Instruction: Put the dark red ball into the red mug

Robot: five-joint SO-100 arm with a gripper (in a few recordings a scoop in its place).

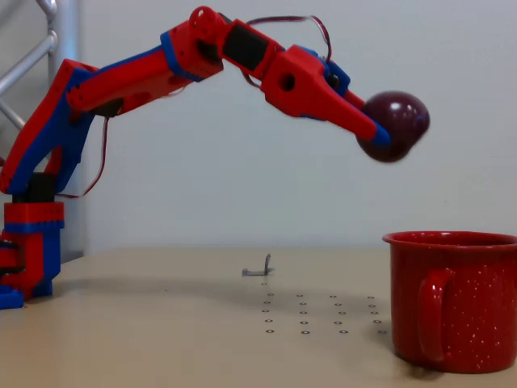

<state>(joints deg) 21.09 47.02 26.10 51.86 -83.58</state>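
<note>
The dark red ball [397, 124] hangs high in the air at the upper right of the fixed view, clamped between the fingers of my red-and-blue gripper [380, 129], which is shut on it. The arm reaches in from the left, stretched out and angled slightly downward. The red mug [464, 303] stands upright on the table at the lower right, white-speckled, its loop handle facing the camera and its right side cut off by the frame edge. The ball is well above the mug's rim, over or just left of its left edge; depth cannot be told.
The arm's base [28, 250] stands at the far left on the beige table [161, 331]. A small metal clip [260, 270] lies mid-table, with a grid of small holes [319, 315] in front of it. A metal frame [36, 48] rises behind the base.
</note>
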